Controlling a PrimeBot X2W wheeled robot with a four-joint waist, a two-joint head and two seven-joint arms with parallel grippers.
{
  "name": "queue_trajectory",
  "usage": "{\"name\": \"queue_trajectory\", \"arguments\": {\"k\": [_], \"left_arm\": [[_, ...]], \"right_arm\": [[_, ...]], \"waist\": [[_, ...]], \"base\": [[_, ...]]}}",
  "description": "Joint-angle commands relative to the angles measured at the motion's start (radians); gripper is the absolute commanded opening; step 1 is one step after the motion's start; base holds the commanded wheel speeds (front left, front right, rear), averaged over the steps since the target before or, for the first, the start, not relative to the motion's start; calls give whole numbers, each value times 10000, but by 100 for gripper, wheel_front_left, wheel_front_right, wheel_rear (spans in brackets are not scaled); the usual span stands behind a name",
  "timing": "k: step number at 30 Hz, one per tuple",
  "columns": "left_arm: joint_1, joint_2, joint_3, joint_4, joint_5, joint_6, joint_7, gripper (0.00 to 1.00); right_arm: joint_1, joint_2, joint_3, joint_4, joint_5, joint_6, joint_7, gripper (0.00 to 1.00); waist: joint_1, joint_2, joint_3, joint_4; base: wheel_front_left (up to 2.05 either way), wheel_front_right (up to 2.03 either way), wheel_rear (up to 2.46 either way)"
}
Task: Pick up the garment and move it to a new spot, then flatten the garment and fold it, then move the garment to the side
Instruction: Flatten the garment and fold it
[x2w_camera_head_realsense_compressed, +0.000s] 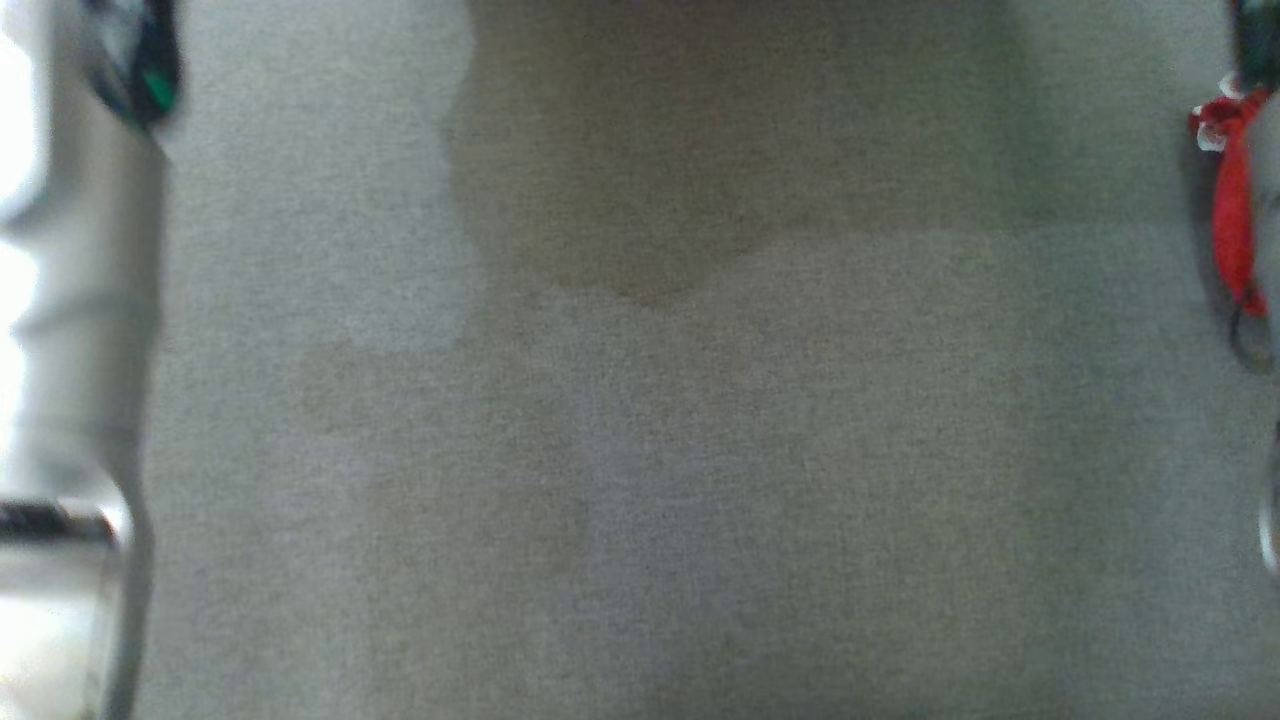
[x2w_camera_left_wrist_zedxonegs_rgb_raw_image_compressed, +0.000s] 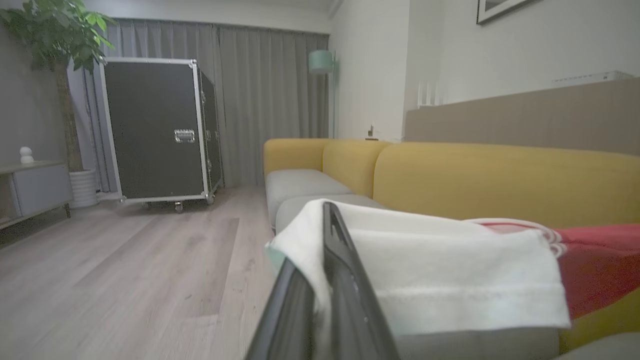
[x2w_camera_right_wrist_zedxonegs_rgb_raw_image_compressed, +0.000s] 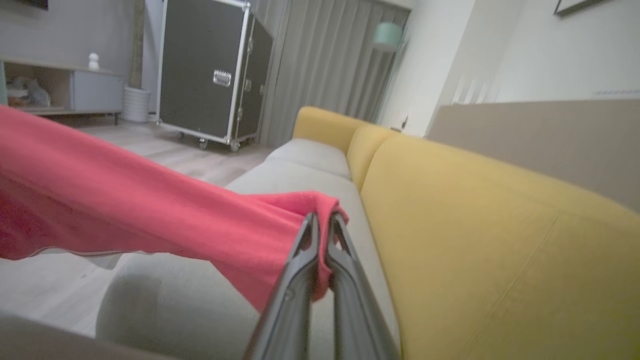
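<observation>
**Left wrist view.** The two dark fingers (x2w_camera_left_wrist_zedxonegs_rgb_raw_image_compressed: 350, 280) of the left gripper (x2w_camera_left_wrist_zedxonegs_rgb_raw_image_compressed: 320, 245) are closing tightly on a white, hemmed fold of the garment (x2w_camera_left_wrist_zedxonegs_rgb_raw_image_compressed: 450, 270). The cloth is draping over one finger and passing between the pair. From this pinch the garment is running to that view's right, where it is turning red behind a band of red and white stripes, in front of the sofa's yellow backrest (x2w_camera_left_wrist_zedxonegs_rgb_raw_image_compressed: 500, 180).

**Right wrist view.** The right gripper (x2w_camera_right_wrist_zedxonegs_rgb_raw_image_compressed: 325, 222) is clamping its fingers (x2w_camera_right_wrist_zedxonegs_rgb_raw_image_compressed: 295, 295) on a bunched red edge of the garment (x2w_camera_right_wrist_zedxonegs_rgb_raw_image_compressed: 125, 200). The fabric is stretching away to that view's left, raised above the grey seat cushion (x2w_camera_right_wrist_zedxonegs_rgb_raw_image_compressed: 300, 172) and beside the yellow backrest (x2w_camera_right_wrist_zedxonegs_rgb_raw_image_compressed: 475, 235).

**Head view (blurred).** The camera is looking down on the grey seat fabric (x2w_camera_head_realsense_compressed: 640, 480). A strip of red garment (x2w_camera_head_realsense_compressed: 1235, 210) is showing at the right edge and a pale forearm (x2w_camera_head_realsense_compressed: 80, 300) at the left.

**Background.** A black flight case (x2w_camera_left_wrist_zedxonegs_rgb_raw_image_compressed: 155, 130) is standing on castors on the wood floor (x2w_camera_left_wrist_zedxonegs_rgb_raw_image_compressed: 125, 270) before grey curtains (x2w_camera_left_wrist_zedxonegs_rgb_raw_image_compressed: 265, 100), between a potted plant (x2w_camera_left_wrist_zedxonegs_rgb_raw_image_compressed: 60, 35) and a floor lamp (x2w_camera_left_wrist_zedxonegs_rgb_raw_image_compressed: 320, 62).
</observation>
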Motion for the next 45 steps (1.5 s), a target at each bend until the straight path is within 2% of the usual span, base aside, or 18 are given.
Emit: {"name": "queue_trajectory", "arguments": {"k": [1,5,9,12,16,22,27,31,39,45], "left_arm": [[214,435,-4,-223,-163,26,-136,0],[1882,575,-878,-349,-659,21,-329,0],[3554,826,-1579,-691,-1173,20,-343,0],[4662,1031,-2056,-1058,-1714,19,128,0],[5785,1534,-2556,-1882,-2299,19,704,0],[7152,2378,-2981,-3143,-2857,18,1402,0],[8047,2870,-3116,-4121,-3134,49,1999,0],[8743,3234,-3129,-5005,-3415,246,2494,0],[9957,3937,-3189,-6526,-3884,658,3382,0],[10319,4220,-3198,-7181,-4107,881,3837,0]], "right_arm": [[251,-68,153,-45,123,35,-112,0],[1251,-239,784,762,442,35,-162,0],[2210,-265,2098,1794,1030,35,357,0],[2699,-488,2939,2267,1528,35,894,0],[3289,-633,3959,2303,2506,35,1385,0],[4208,-1157,5884,1265,4267,35,2345,0],[4833,-2282,7404,-170,5742,35,3206,0],[5254,-3111,8296,-1208,6666,35,3808,0],[6000,-4359,9381,-2967,8364,35,5054,0],[6143,-4825,9544,-3647,8966,35,5440,0]], "waist": [[0,0,-128,59],[0,0,-481,118],[0,0,-914,186],[0,0,-1284,200],[0,0,-1763,181],[0,0,-2466,45],[0,0,-2937,-17],[0,0,-3254,-58],[0,0,-3717,-135],[0,0,-3782,-149]], "base": [[0,0,0],[0,0,0],[0,0,0],[0,0,0],[0,0,0],[0,0,0],[0,0,0],[0,0,0],[0,0,0],[0,0,0]]}}
